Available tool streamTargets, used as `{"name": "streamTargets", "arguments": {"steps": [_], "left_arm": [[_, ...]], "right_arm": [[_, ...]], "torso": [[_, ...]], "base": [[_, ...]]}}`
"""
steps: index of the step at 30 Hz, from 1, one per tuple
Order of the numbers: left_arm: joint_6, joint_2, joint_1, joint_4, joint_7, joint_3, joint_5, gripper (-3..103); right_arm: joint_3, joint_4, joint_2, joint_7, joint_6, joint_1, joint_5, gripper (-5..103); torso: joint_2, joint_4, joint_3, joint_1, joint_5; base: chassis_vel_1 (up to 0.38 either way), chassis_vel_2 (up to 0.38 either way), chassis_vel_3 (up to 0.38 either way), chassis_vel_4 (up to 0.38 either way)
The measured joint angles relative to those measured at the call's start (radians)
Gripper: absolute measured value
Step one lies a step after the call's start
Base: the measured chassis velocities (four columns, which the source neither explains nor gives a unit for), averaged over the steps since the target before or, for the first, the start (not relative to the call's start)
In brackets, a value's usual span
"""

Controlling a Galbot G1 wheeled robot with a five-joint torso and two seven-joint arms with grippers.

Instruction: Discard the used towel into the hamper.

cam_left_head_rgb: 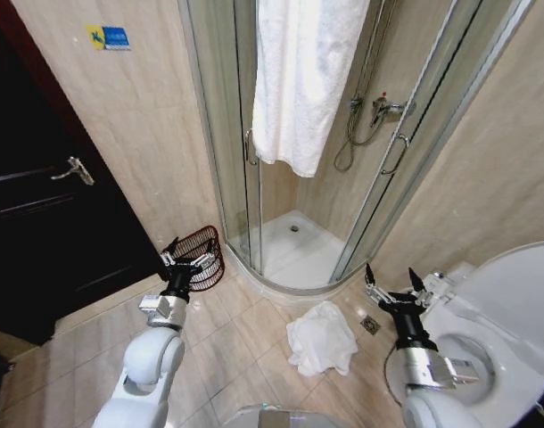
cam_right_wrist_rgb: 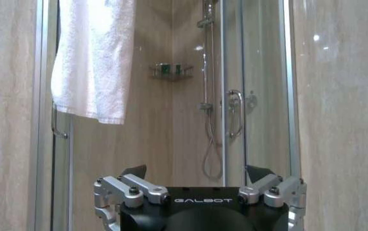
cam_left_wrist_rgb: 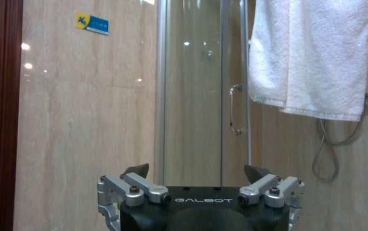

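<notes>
Both arms rise from the lower edge of the head view, held up in front of the robot. On the left side, the left gripper point(cam_left_head_rgb: 187, 259) hangs just in front of the hamper point(cam_left_head_rgb: 203, 257), its fingers spread and empty. On the other side the right gripper point(cam_left_head_rgb: 392, 283) sits beside the toilet point(cam_left_head_rgb: 504, 312), its fingers likewise spread wide with nothing between them.

Between the two arms, a crumpled white towel point(cam_left_head_rgb: 322, 337) lies on the tiled floor point(cam_left_head_rgb: 236, 334), just outside the curved shower door point(cam_left_head_rgb: 254, 169) — well apart from the hamper, which stands against the wall beside the shower enclosure. A second white towel point(cam_left_head_rgb: 303, 76) hangs over the shower glass above.
</notes>
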Motion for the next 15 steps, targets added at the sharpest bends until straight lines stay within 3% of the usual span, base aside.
{"name": "streamTargets", "arguments": {"steps": [15], "left_arm": [[-0.003,-0.003,0.005,-0.010,-0.002,0.018,0.013,100]], "right_arm": [[0.003,0.005,-0.003,0.000,0.001,-0.004,0.008,100]], "torso": [[0.079,0.0000,0.042,0.037,0.0000]], "base": [[0.000,0.000,0.000,0.000]]}}
